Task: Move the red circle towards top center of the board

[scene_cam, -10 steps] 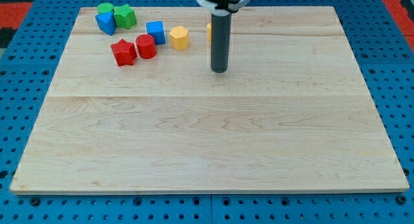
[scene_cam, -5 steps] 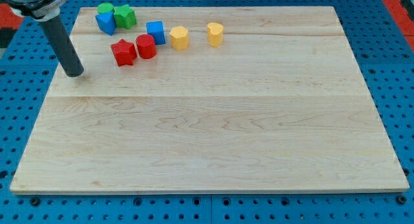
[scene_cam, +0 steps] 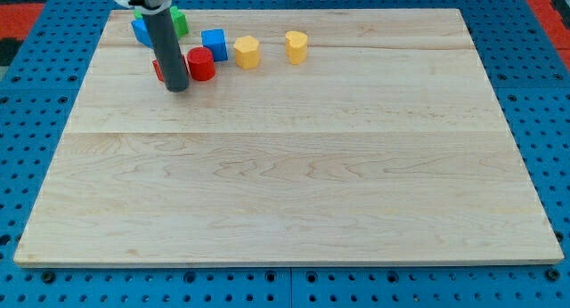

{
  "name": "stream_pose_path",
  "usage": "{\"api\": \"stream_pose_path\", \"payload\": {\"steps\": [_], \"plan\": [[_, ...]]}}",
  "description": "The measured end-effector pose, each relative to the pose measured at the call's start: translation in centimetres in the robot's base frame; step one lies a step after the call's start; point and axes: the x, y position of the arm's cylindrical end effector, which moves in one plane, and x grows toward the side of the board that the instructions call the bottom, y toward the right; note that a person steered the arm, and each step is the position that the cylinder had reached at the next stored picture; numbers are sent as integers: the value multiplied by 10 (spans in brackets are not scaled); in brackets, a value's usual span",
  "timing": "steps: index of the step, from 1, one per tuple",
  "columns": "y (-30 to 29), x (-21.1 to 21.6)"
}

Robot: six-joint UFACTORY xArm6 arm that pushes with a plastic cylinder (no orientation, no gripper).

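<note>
Since the earlier frame, my tip (scene_cam: pixel 178 87) had moved right from the board's (scene_cam: pixel 285 192) left edge, stopping in the upper left, just below-left of the red circle (scene_cam: pixel 201 64) and covering the red star (scene_cam: pixel 158 70). No jaws fitted, only a rod.

The tip (scene_cam: pixel 178 86) rests just left of the red circle (scene_cam: pixel 201 65). The rod hides most of a second red block (scene_cam: pixel 158 70).
</note>
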Motion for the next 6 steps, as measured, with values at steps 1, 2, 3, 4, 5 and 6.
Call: {"api": "stream_pose_path", "payload": {"steps": [1, 2, 3, 4, 5, 6], "plan": [[6, -12], [25, -17], [38, -30], [40, -40], [42, -51], [44, -67]]}}
